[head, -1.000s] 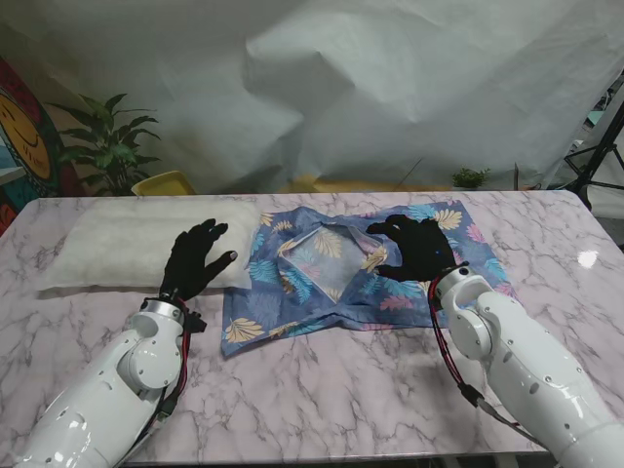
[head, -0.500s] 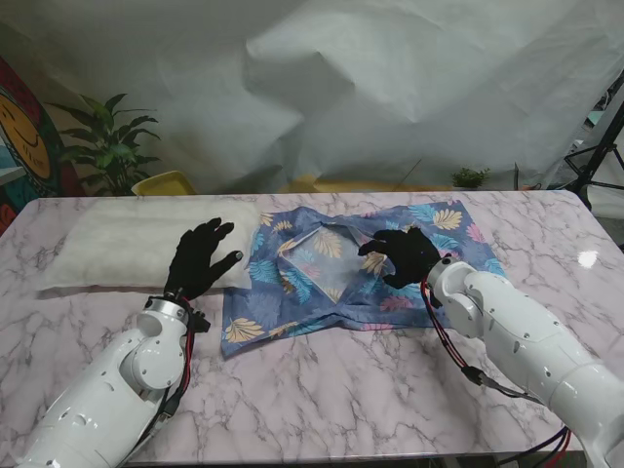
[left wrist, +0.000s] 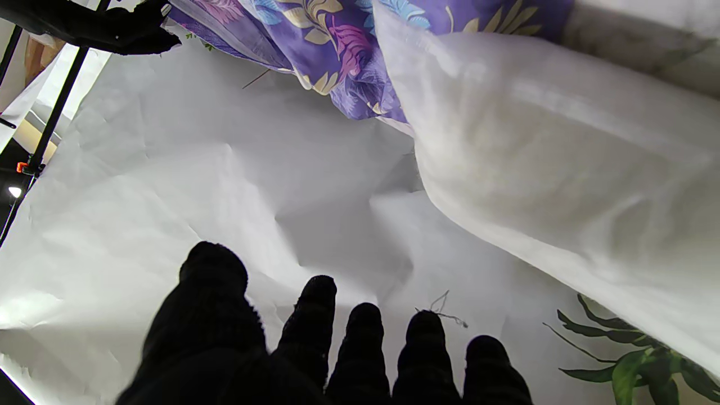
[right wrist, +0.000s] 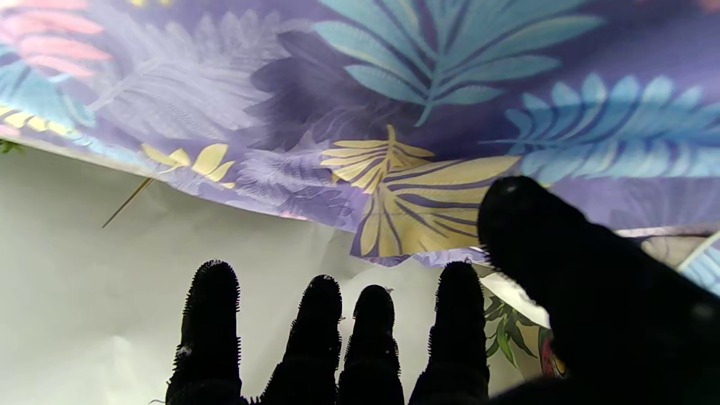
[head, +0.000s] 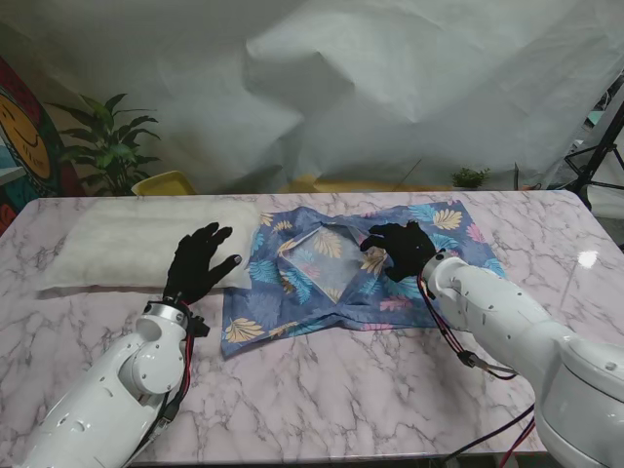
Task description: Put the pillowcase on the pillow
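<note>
Lying flat: a blue-purple leaf-print pillowcase (head: 361, 268) is spread at the middle of the marble table (head: 322, 390), rumpled, with a fold turned back near its centre showing a paler inner face.
Pillow: a white pillow (head: 136, 249) lies to the left of the pillowcase, its right end just beside or slightly over the cloth's left edge; which one cannot be told.
Right hand: the black-gloved right hand (head: 400, 249) is over the pillowcase just right of the folded-back part, fingers apart and straight in the wrist view (right wrist: 365, 337); whether the fingertips touch the cloth is hard to make out.
Left hand: the black-gloved left hand (head: 198, 261) is at the near right corner of the pillow, fingers spread and holding nothing; contact with the pillow cannot be seen.
Hidden parts: the pillowcase's opening is not clearly visible; part of the cloth is covered by the right hand.
Surroundings: a white crumpled backdrop (head: 390, 88) hangs behind the table, with a green potted plant (head: 109, 141) at the far left and a yellow object (head: 164, 182), cut off by the table edge, beside it.
</note>
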Controlling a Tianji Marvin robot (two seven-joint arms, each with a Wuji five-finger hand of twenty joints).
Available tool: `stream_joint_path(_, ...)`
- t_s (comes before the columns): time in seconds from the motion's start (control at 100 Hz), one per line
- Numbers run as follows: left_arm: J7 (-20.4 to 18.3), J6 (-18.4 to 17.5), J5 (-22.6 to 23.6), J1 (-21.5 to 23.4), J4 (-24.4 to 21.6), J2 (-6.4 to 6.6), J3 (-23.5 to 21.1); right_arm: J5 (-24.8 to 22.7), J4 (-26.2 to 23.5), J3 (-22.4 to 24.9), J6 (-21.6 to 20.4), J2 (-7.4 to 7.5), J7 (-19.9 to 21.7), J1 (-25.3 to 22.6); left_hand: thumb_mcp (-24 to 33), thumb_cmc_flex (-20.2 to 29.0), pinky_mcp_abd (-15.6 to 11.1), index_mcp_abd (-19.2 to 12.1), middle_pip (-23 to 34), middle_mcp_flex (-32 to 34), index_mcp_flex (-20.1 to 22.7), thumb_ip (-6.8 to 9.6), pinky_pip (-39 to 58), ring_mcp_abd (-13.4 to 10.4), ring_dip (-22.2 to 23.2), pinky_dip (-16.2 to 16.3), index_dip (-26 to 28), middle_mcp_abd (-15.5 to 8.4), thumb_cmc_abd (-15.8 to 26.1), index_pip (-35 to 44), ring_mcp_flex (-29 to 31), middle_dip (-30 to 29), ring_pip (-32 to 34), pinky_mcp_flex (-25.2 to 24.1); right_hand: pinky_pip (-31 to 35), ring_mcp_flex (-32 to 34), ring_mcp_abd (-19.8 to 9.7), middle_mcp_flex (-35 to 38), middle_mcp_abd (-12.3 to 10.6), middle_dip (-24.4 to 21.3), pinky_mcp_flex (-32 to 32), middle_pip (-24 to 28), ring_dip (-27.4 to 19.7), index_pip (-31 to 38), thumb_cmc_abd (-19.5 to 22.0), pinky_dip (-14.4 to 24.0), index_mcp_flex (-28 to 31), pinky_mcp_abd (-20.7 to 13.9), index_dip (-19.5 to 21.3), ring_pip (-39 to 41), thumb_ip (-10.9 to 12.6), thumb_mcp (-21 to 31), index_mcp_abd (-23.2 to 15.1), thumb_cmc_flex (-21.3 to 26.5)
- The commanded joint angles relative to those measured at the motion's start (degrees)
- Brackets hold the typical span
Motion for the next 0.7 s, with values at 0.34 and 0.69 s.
stream_joint_path(0.34,-1.6,1.0,-0.2,0.6,-1.1,0.1,-0.4,3.2,6.6,-7.1,-2.7,-4.24,-0.8,2.1,-0.3,0.9,0.6,-0.8,-2.2,-1.6,0.9,0.96,0.2,-0.1,0.1,1.0,0.3,0.1,1.7,-0.2,-2.1,-0.2,-0.4,-0.5,2.4,5.2,-5.9,-0.4,-6.1,6.9,3.0,17.1,0.7,6.9,-3.0,2.0,10.8,-4.8,-1.3,1.2,-1.3,2.5,-3.8,0.1)
stream_joint_path(0.69,-1.9,1.2,0.2,0.9,-1.4,0.24,-0.5,2.8,6.5,-8.8,-2.2,-2.92,0.6,1.3,-0.2,0.9,1.0,-0.9,-2.5,-1.5,1.4,1.0,0.5,0.1,0.1,1.3,0.4,0.2,1.5,0.0,-1.9,0.1,-0.3,-0.2,3.4,9.3,-8.1,0.4,-6.8,9.4,5.5,25.2,2.3,10.6,-4.2,3.5,24.6,-9.7,1.6,4.0,-2.6,1.9,-3.4,-0.5)
